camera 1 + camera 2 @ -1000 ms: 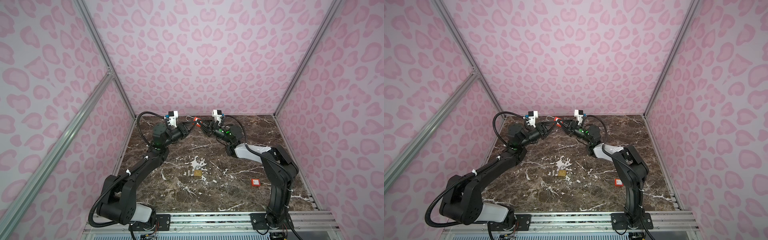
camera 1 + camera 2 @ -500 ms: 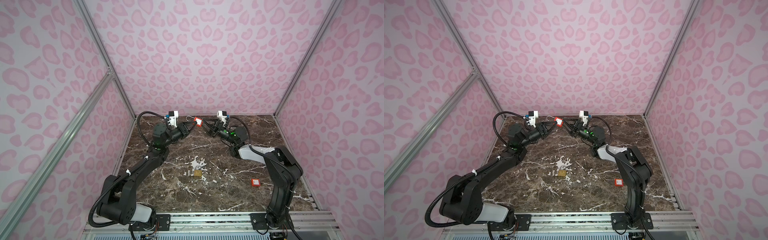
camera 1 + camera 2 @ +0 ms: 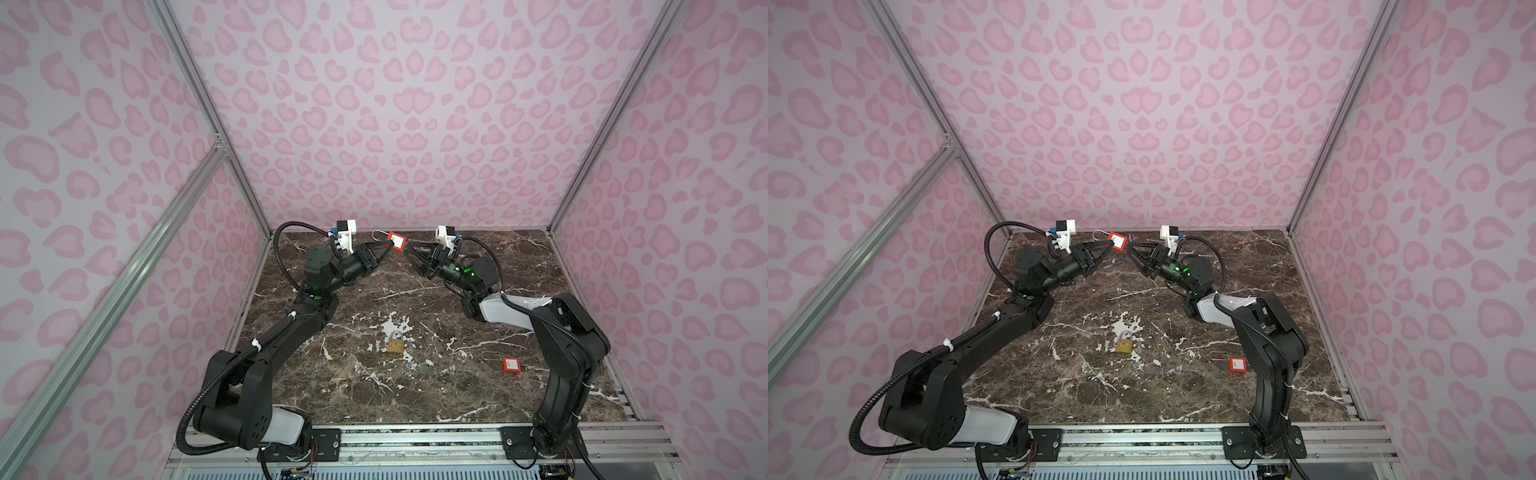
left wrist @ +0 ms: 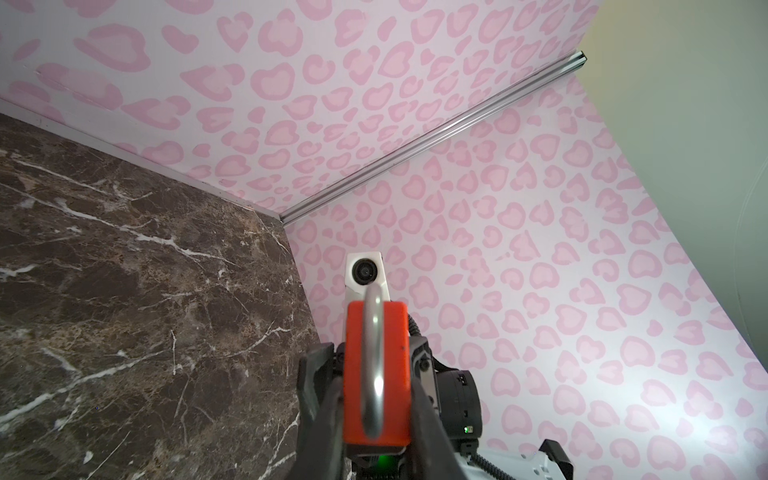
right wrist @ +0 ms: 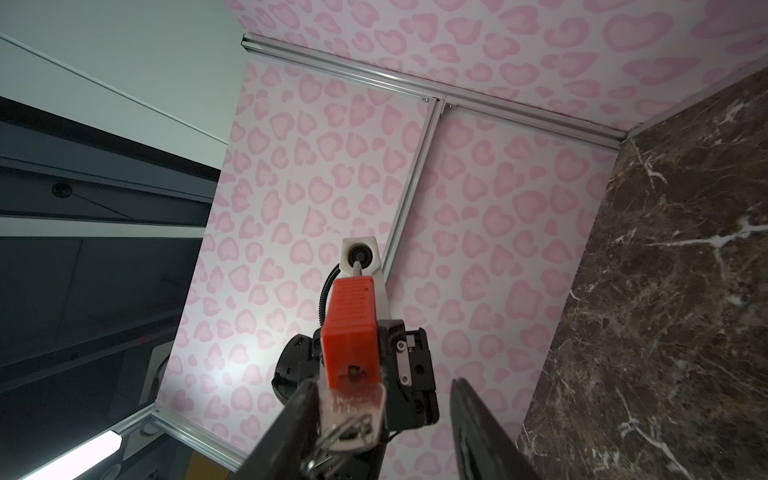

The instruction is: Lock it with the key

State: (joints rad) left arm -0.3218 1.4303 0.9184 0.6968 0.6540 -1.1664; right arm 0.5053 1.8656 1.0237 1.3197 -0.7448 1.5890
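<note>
Red padlock: clenched by its body in left hand, raised above the desk near its back edge, keyhole end turned toward right hand for keying. Key apparently seated in keyhole, leaning on one finger; right hand released, just beside padlock.

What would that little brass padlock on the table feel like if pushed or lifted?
The brass padlock looks like solid metal, so it is probably stiff and heavy for its size. It lies flat on the marble table, so a push would likely slide it, not roll it. Its smooth body may be slippery to pinch.
</note>
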